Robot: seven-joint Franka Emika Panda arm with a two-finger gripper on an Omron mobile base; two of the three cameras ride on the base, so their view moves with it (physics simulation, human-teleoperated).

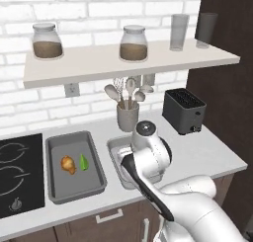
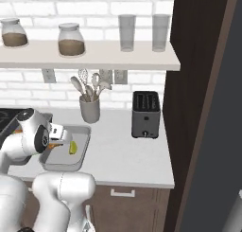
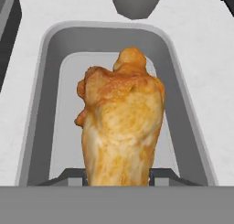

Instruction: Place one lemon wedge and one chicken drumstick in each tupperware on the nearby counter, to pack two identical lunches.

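Claw (image 3: pixel 118 182) clamped on drumstick (image 3: pixel 121 127), frame centre | above grey tupperware (image 3: pixel 36 127) | second tupperware (image 1: pixel 54 186) at lower left holds drumstick and lemon wedge (image 1: pixel 84 161)

toaster (image 1: pixel 184 110) | utensil crock (image 1: pixel 127 116) | jars (image 1: pixel 134 43) on shelf (image 1: pixel 99 63) | stovetop (image 1: pixel 17 172)

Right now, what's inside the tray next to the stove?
Inside that tupperware lie one chicken drumstick and one lemon wedge, side by side. The tray floor around them is bare, so it can be seen.
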